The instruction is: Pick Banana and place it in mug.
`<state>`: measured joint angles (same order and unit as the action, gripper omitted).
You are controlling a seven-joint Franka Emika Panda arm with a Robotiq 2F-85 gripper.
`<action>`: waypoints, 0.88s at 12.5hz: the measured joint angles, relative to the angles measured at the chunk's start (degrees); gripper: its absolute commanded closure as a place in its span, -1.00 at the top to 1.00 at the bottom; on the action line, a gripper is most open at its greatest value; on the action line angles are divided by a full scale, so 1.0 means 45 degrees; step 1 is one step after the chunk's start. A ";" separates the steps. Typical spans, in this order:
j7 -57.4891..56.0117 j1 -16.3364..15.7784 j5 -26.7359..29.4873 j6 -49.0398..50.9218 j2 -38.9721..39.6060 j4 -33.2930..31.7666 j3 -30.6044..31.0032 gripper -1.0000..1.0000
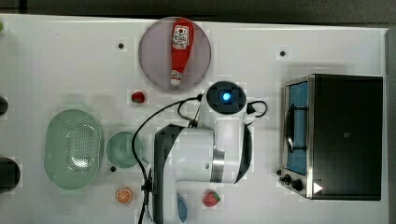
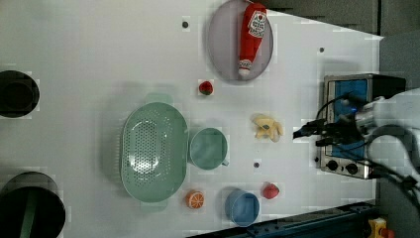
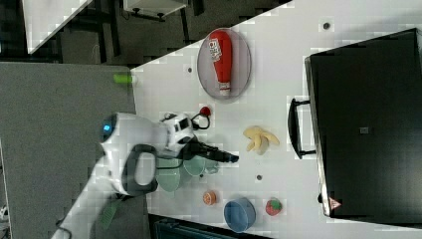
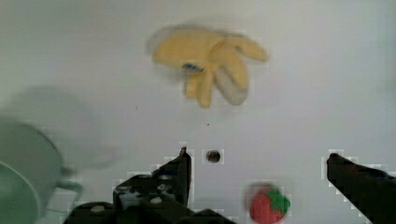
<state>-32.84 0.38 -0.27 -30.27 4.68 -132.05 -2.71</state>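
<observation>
The banana [image 2: 267, 128], a yellow peeled-looking bunch shape, lies on the white table between the green mug [image 2: 208, 148] and the toaster oven. The right view has the banana [image 3: 260, 138] just past my gripper [image 3: 231, 158], which hovers above the table beside the mug [image 3: 196, 167]. Seen from the wrist, the banana [image 4: 210, 60] lies ahead of my open gripper [image 4: 259, 161], whose black fingers [image 4: 184, 163] hold nothing. The mug [image 4: 23, 182] sits off to one side with its handle facing the gripper. In the top view my arm covers the banana, and the mug [image 1: 122, 149] shows beside it.
A green colander [image 2: 153, 151] touches the mug. A ketchup bottle [image 2: 251, 34] lies on a grey plate [image 2: 215, 44]. A strawberry [image 2: 270, 191], a blue bowl [image 2: 242, 207] and an orange half [image 2: 195, 200] sit near the front edge. The toaster oven [image 1: 345, 135] stands beyond the banana.
</observation>
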 measured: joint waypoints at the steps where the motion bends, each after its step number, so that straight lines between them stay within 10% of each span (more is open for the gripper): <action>1: -0.0771 -0.0033 -0.0039 -0.0703 0.0077 -0.0472 0.0066 1.00; 11: -0.5757 0.0173 -0.0128 -0.5875 0.3652 -0.1069 -0.0056 1.00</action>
<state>-58.75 1.16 -0.84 -56.71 21.11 -136.86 -2.96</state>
